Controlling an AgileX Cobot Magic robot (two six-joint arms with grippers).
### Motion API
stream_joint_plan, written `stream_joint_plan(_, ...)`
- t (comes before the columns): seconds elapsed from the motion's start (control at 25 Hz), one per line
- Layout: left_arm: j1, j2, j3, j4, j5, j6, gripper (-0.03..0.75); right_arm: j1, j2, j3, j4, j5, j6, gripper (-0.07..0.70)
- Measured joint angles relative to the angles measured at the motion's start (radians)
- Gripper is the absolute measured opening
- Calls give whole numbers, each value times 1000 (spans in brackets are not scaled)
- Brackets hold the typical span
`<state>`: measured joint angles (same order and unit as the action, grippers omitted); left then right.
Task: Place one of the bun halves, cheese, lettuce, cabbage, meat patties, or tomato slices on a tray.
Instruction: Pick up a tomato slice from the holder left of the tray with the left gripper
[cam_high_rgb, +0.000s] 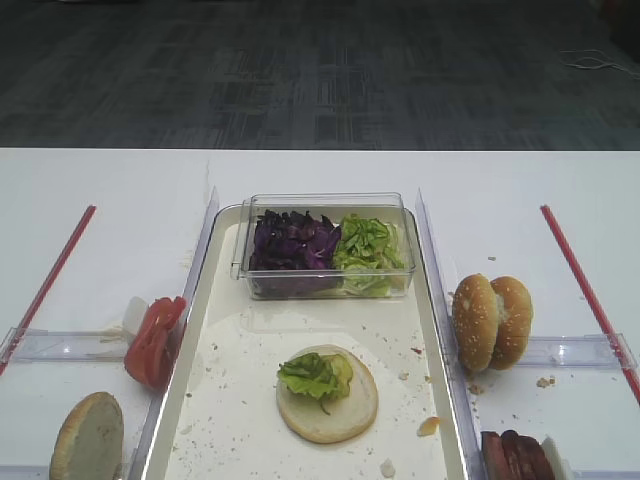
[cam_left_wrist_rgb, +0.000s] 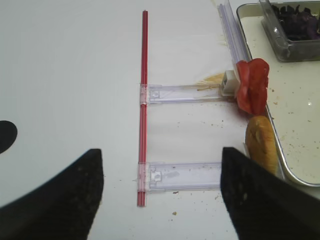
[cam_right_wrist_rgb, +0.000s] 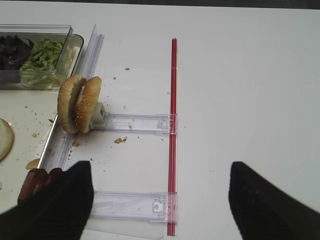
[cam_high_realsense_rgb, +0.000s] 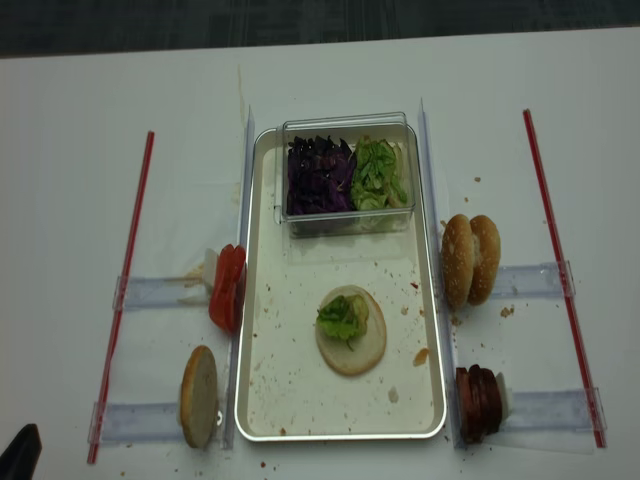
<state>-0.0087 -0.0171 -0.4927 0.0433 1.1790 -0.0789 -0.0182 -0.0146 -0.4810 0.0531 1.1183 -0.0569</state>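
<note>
On the cream tray (cam_high_rgb: 250, 340) lies a flat bun half (cam_high_rgb: 335, 410) with lettuce (cam_high_rgb: 312, 374) on top. A clear box (cam_high_rgb: 325, 205) at the tray's far end holds purple cabbage (cam_high_rgb: 293, 243) and more lettuce. Tomato slices (cam_left_wrist_rgb: 251, 85) and a bun half (cam_left_wrist_rgb: 261, 145) stand on edge left of the tray. Sesame bun halves (cam_right_wrist_rgb: 79, 103) and meat patties (cam_right_wrist_rgb: 37, 182) stand to its right. No cheese shows. My left gripper (cam_left_wrist_rgb: 161, 165) hangs open over the table left of the tray. My right gripper (cam_right_wrist_rgb: 161, 175) is open over the table right of it. Both are empty.
Red strips (cam_high_rgb: 50, 275) (cam_high_rgb: 585, 290) run along the table on both sides. Clear plastic holders (cam_right_wrist_rgb: 135, 122) (cam_left_wrist_rgb: 185, 93) reach from them toward the tray and prop up the food. Crumbs dot the tray floor. Dark carpet lies past the table's far edge.
</note>
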Motion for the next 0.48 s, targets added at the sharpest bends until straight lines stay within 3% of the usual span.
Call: stream_joint_plan(0.48,0,17,0,0,1,0,491,0,0,0,0,0,0,590)
